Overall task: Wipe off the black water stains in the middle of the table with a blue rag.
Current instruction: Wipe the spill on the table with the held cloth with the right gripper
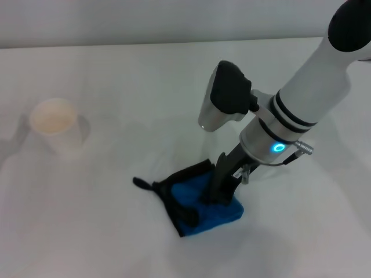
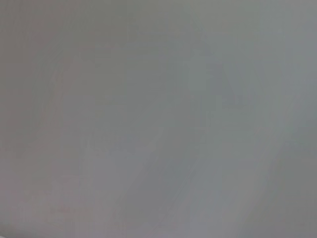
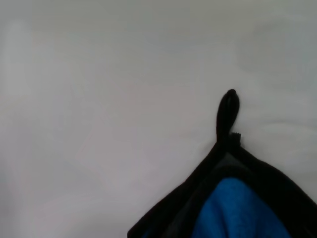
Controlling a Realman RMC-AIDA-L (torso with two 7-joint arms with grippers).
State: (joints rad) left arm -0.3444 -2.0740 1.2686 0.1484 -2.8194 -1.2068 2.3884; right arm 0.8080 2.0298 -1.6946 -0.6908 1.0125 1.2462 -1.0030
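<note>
On the left side of the white table (image 1: 87, 231), well apart from the rest, stands a pale paper cup (image 1: 54, 124), upright and with its mouth open to above. Near the middle, a bit to the right and toward the near edge, lies the blue rag (image 1: 200, 209), crumpled, with black edging (image 1: 174, 200) along its left side and a small black loop (image 1: 142, 183) sticking out to the left at a corner; same loop (image 3: 227, 111) and blue cloth (image 3: 237, 210) seen in the right wrist view against bare tabletop (image 3: 99, 99). Pressed down into the rag from above and from the right, the right gripper (image 1: 219, 194), dark fingers closed on a fold of the cloth. No dark puddle to be seen on the surface; whether hidden below the rag, cannot tell. Nothing of the left gripper in any view, only a plain grey surface from the left wrist.
</note>
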